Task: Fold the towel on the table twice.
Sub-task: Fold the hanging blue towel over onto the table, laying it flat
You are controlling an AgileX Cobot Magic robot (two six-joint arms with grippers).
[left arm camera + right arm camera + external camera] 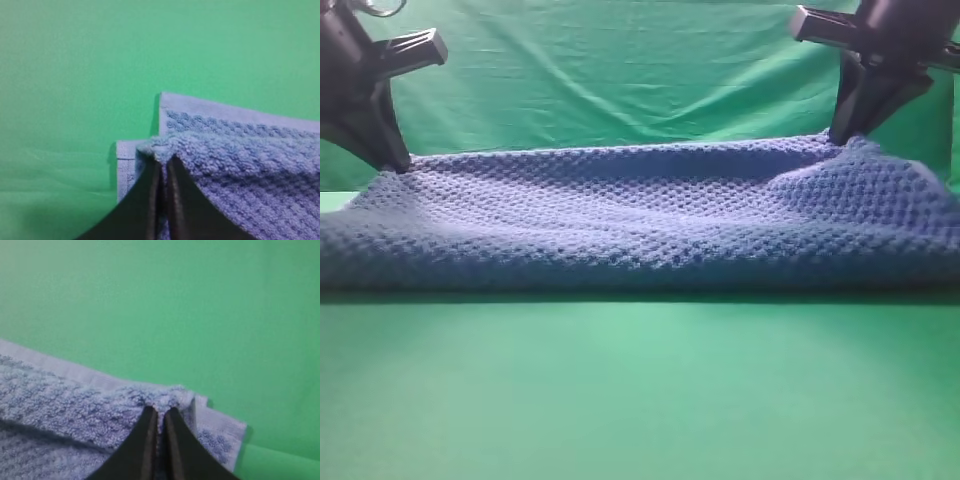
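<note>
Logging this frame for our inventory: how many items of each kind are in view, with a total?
Towel, blue-grey: 1
Grippers, left gripper and right gripper, each pinching a towel corner: 2
Table, green: 1
Backdrop cloth, green: 1
Total: 5

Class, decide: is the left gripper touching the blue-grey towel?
Touching. The left wrist view shows the left gripper with its jaws shut on a pinched corner of the towel, cloth bunched between the tips.
</note>
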